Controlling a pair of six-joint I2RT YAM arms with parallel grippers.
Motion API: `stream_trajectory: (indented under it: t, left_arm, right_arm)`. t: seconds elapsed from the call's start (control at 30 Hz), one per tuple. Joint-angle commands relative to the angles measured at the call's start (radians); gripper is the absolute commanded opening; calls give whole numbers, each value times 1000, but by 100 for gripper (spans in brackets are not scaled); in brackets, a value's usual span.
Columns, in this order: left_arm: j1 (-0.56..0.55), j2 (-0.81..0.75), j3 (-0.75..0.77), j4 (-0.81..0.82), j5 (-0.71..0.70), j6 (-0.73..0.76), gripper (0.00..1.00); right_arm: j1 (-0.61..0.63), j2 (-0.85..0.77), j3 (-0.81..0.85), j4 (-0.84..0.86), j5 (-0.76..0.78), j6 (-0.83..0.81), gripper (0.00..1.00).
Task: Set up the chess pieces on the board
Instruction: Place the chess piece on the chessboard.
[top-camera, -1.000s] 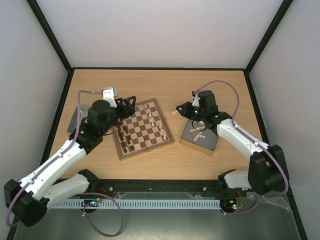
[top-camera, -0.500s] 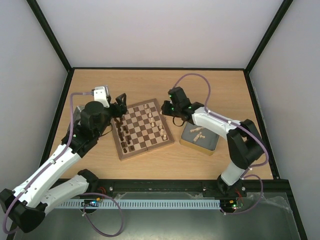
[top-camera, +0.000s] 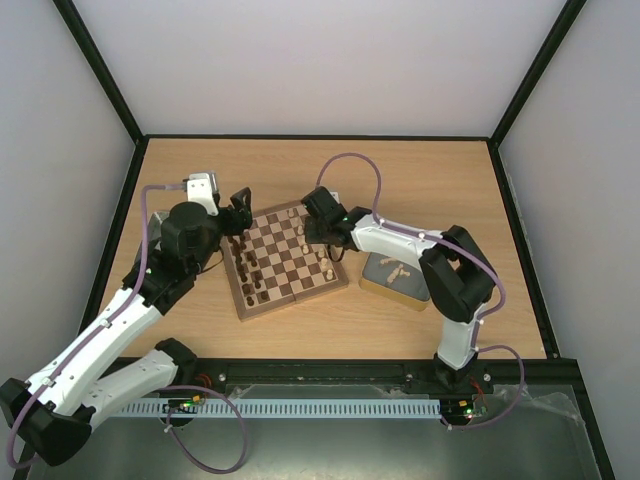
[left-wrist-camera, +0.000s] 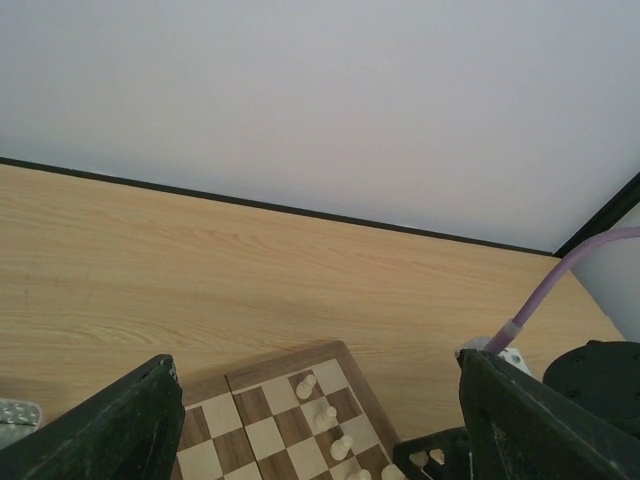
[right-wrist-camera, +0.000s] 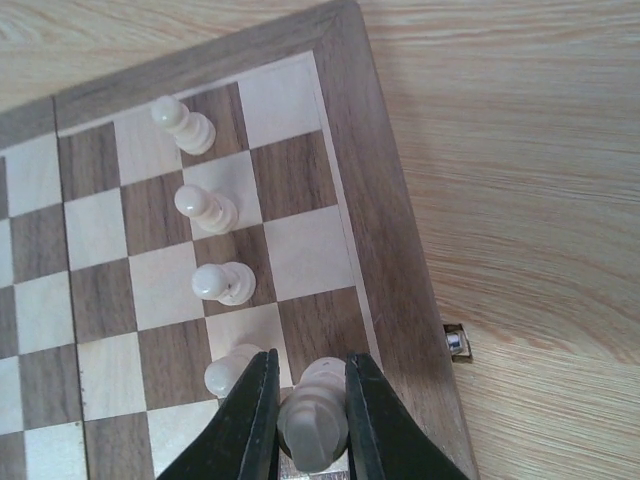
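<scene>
The board lies between my arms, with dark chess pieces along its left side and cream ones along its right. My right gripper hovers over the board's far right part. In the right wrist view this gripper is shut on a cream piece, just above a right-edge square, beside a column of cream pawns. My left gripper sits at the board's far left corner. It is open with nothing between its wide-apart fingers; cream pawns show beyond it.
A metal tin with loose cream pieces stands right of the board. Another tin lies partly under my left arm. The board's brown border and a small brass clasp face the bare table. Dark frame posts bound the table.
My right arm has swung left from the tin to the board's far right part, carrying the cream piece. My left gripper shifted slightly back and left and stays open.
</scene>
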Motion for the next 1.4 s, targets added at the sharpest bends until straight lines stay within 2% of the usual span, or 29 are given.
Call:
stream_trajectory:
  t: [0.0,0.4,1.07,1.37]
  left_arm:
    - [10,-6,-10,18,-7,12,77]
    - [18,-4,-13,24,4,11,77]
    - [22,5,-19,28,16,7,77]
    - [24,7,-22,28,16,5,77]
  right_arm:
    - [9,44,39,-55,47,-26,13]
    - [15,49,55,-127,41,-32,13]
    - [30,38,41,-128,12,-46,13]
    - [31,61,59,-39,122,-22,14]
